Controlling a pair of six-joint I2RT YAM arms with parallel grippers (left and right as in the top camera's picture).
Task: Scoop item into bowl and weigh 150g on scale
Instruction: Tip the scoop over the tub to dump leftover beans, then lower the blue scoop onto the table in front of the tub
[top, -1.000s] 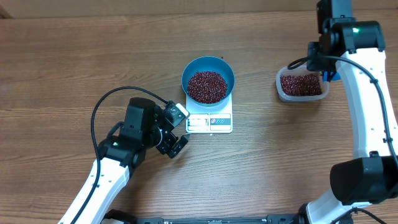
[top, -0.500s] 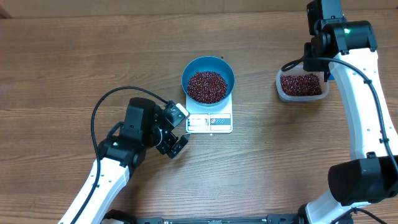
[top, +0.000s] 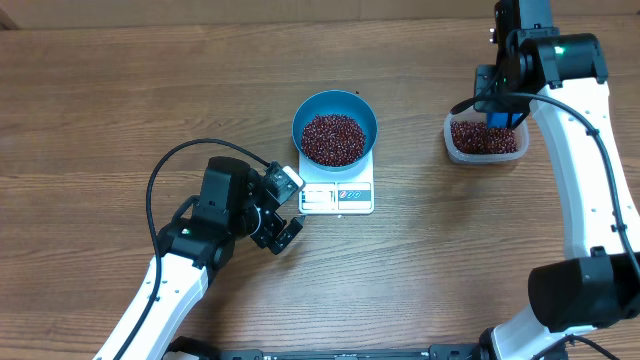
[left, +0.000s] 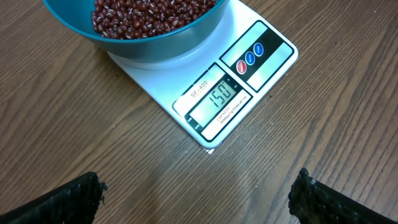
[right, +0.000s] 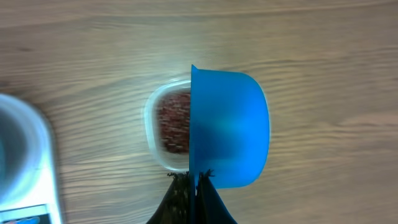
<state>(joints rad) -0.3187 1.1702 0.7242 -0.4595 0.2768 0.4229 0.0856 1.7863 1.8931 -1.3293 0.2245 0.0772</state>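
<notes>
Fingers (left: 69, 199) of the left gripper (left: 196, 204): spread wide, one black tip at each lower corner of the wrist view, nothing between them but bare wooden table (top: 100, 100); the gripper sits low over the table just off the front-left corner of the scale (top: 337, 197), apart from it. Fingers (right: 184, 198) of the right gripper (right: 195, 194): pressed together, pinching the thin edge of the blue scoop (right: 230, 127), which hangs above the clear plastic tub (right: 151, 127) and covers its right-hand part in the wrist view; whether the scoop carries anything cannot be told. Tub: at the right of the table, well apart from the scale, holding a shallow layer of red-brown beans (top: 478, 136). Scale: white, flat, square, near the table's middle, its display (left: 216, 98) reading 150, with three round buttons (left: 249, 58) beside it on the front panel. Blue bowl (top: 367, 112): round, standing on the scale's platform behind the display, overhanging the back edge. Beans in the bowl (top: 333, 138): a loose maroon heap filling its middle, well below the rim. Left arm: a black cable (top: 158, 178) loops out from it over the table.
</notes>
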